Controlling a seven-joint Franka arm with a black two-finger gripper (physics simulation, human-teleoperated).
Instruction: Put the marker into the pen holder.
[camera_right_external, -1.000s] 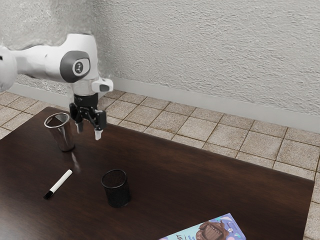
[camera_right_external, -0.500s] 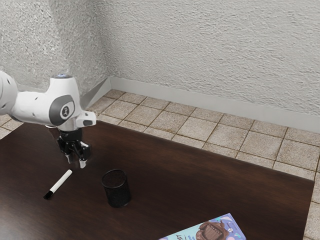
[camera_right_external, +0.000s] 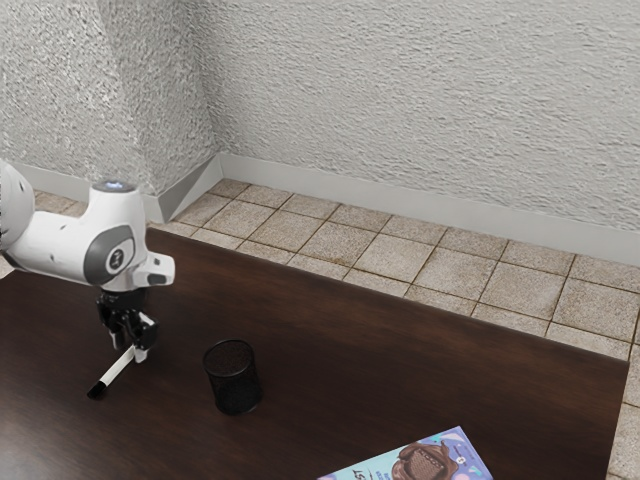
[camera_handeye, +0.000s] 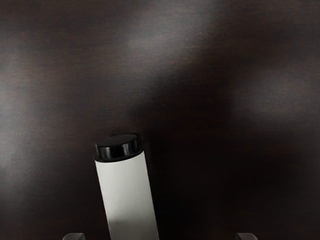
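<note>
Where the scene is at its largest, a rough pale wall (camera_right_external: 400, 120) runs behind everything, and below it I can see a floor (camera_right_external: 395, 258) of square, speckled tiles. Next down in size comes the dark wooden bench (camera_right_external: 400, 370), its grain crossed by soft patches of light in the wrist view. My white and grey arm (camera_right_external: 55, 243) reaches in over it from the exterior view's left. A chocolate packet (camera_right_external: 430, 462), blue and purple with brown pieces printed on it, lies at the near side of the bench, cut off by the exterior view's lower edge.

My black hand (camera_right_external: 129, 351) is low over the bench, pointing down, with its fingers (camera_handeye: 74, 236) well apart and gripping nothing. The pen holder (camera_right_external: 234, 380), a dark mesh cup, stands upright near the hand, toward the exterior view's right. Smallest is the marker (camera_right_external: 115, 373), lying on the bench with its black-tipped end pointing away from the hand. Its other end reaches in between the fingers, and the wrist view gives me its white barrel and black end plug, closer to one finger than the other.
</note>
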